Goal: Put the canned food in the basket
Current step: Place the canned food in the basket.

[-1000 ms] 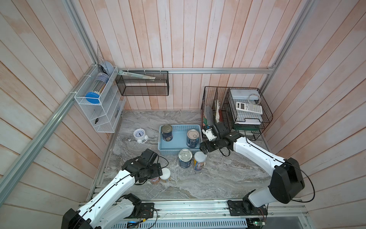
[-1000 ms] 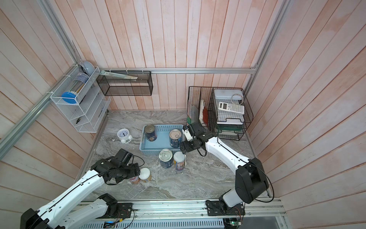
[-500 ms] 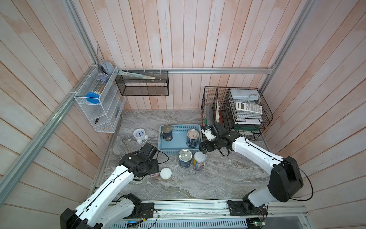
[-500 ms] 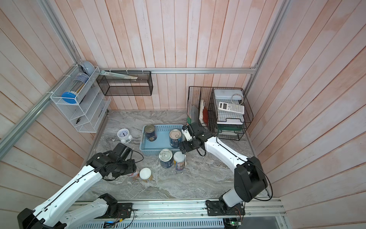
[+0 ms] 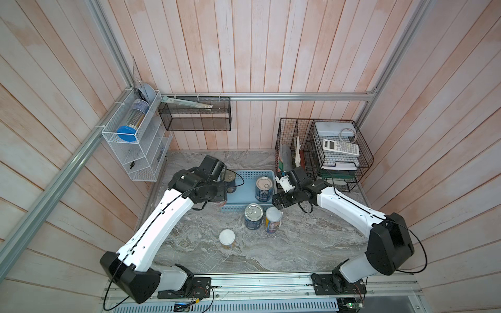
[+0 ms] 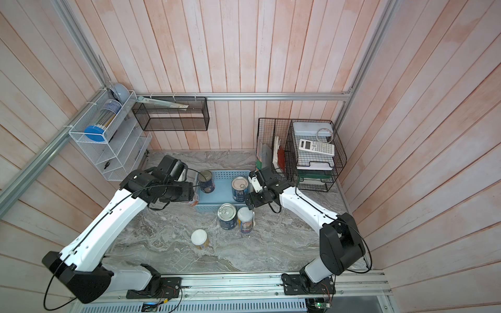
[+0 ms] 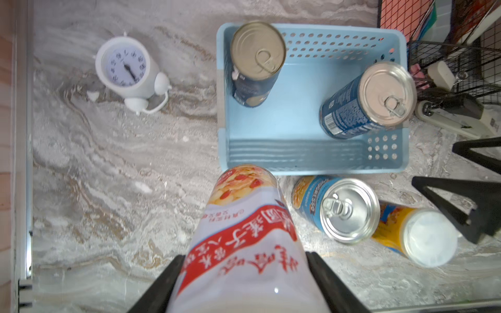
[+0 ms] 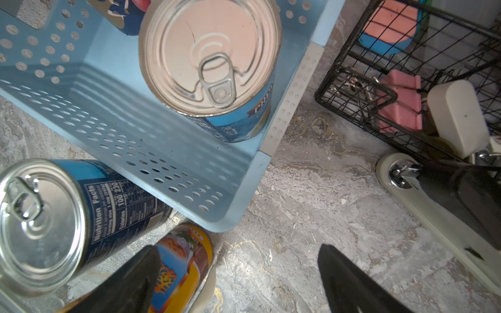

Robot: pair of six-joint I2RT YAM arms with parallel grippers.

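The table [image 5: 311, 244] is a grey, veined, marble-look slab, closed in on three sides by walls of pale pink wooden planks edged with aluminium rails. A white wire shelf [image 5: 135, 162] hangs on the left wall, and black wire racks [image 5: 324, 154] stand in the far right corner. The basket [image 5: 248, 195] is smooth light blue plastic with rows of round holes in its walls and sits toward the back of the table. Upright inside it are one blue-labelled can [image 5: 264, 187] at the right end and a second blue-labelled can [image 6: 206, 181] at the left, both with dull silver pull-tab tops. Just in front of the basket a third pull-tab can [image 5: 254, 215] and a yellow-labelled can [image 5: 273, 220] with a white plastic lid stand side by side. A lone white-lidded can [image 5: 227, 238] stands nearer the front edge. The left gripper [image 7: 244, 256] has its black fingers [image 7: 168, 281] pressed against both sides of a glossy red-and-white can [image 7: 244, 216] at the basket's near left corner. In both top views the arm hides nearly all of this can, but it is lifted clear of the table. The right gripper [image 8: 238, 248] has its fingers spread wide on nothing, above the yellow-labelled can. A white round clock [image 7: 126, 67] shows only in the left wrist view.
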